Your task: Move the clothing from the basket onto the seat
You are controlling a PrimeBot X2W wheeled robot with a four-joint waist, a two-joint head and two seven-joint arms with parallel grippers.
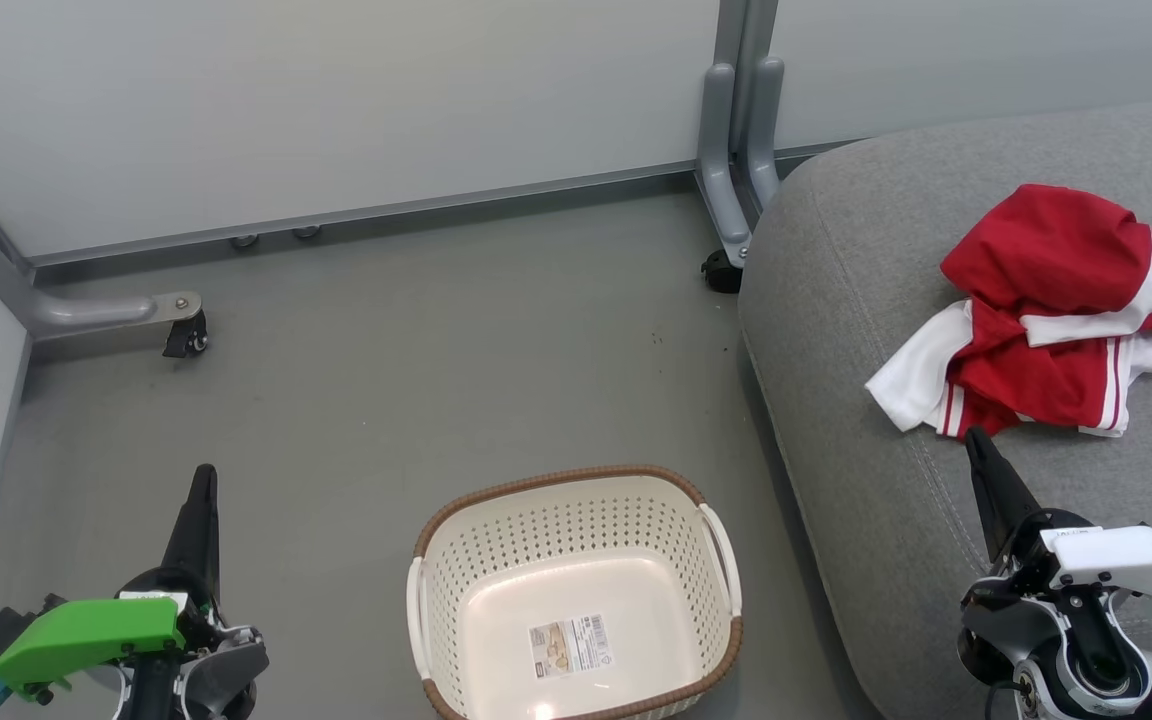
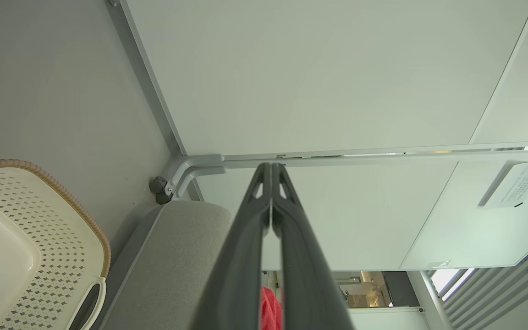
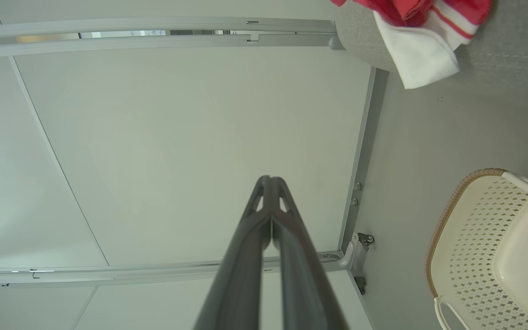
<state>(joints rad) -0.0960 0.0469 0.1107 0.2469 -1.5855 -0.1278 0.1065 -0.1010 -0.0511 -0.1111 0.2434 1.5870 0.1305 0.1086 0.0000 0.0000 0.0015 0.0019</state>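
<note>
1. The grey floor (image 1: 386, 380) spreads from the centre of the head view out to 9 o'clock, bounded by pale partition panels (image 1: 336, 100) at 12 o'clock.
2. The seat (image 1: 866, 250) takes up the 3 o'clock side, with its rounded edge just beside the basket.
3. The basket (image 1: 556, 478) stands upright on the floor at 6 o'clock, and a label (image 1: 568, 646) shows on its bare bottom.
4. The clothing (image 1: 1056, 310) lies in a crumpled red-and-white heap on the seat at 2 o'clock, well apart from the basket.
5. The right fingers (image 1: 981, 455) at 4 o'clock are pressed together and grip nothing, with their tip near the heap's lower edge.
6. The left fingers (image 1: 202, 500) at 8 o'clock are likewise closed tip to tip on nothing, over the floor.
</note>
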